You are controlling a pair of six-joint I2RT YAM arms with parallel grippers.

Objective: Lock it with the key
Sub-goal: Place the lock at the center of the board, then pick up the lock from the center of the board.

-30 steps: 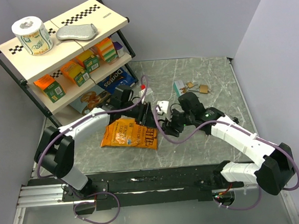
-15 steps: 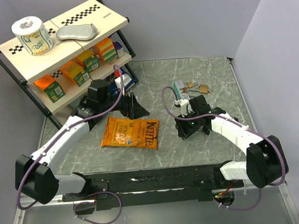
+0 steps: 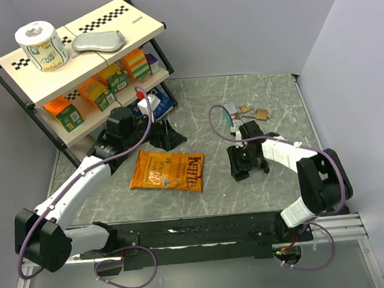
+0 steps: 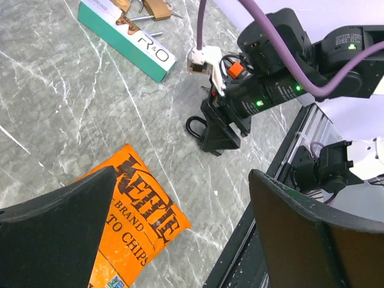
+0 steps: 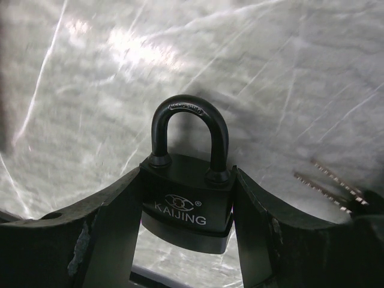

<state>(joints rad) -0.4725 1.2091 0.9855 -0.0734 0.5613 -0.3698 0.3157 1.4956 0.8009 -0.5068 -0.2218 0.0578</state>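
1. From my remote station I see the right fingers [image 5: 108, 240] clenched on the black padlock [image 5: 185, 207]. One finger presses each side of its body, and the face marked "KAIJING" is turned toward the wrist camera.
2. The padlock's shackle sits with both legs in the body and points away from the right wrist. It is low over the marbled counter [image 3: 202, 97], but I cannot tell whether the lock rests on the surface.
3. Thin toothed strips of metal, which I take for keys [image 5: 331, 185], lie on the counter just to the right of the padlock in the right wrist view. They are blurred and sit apart from the lock.
4. The left fingers [image 4: 54, 234] are spread wide and grasp nothing. In the overhead view they hover between the shelf [image 3: 73, 47] and the right arm, near the far edge of an orange chip bag [image 3: 167, 172].
5. The chip bag lies flat on the counter, well to the left of the padlock.
6. Beyond the right arm, a teal box [image 3: 229, 113] lies on the counter with a brass padlock [image 3: 261, 115] just beside it.
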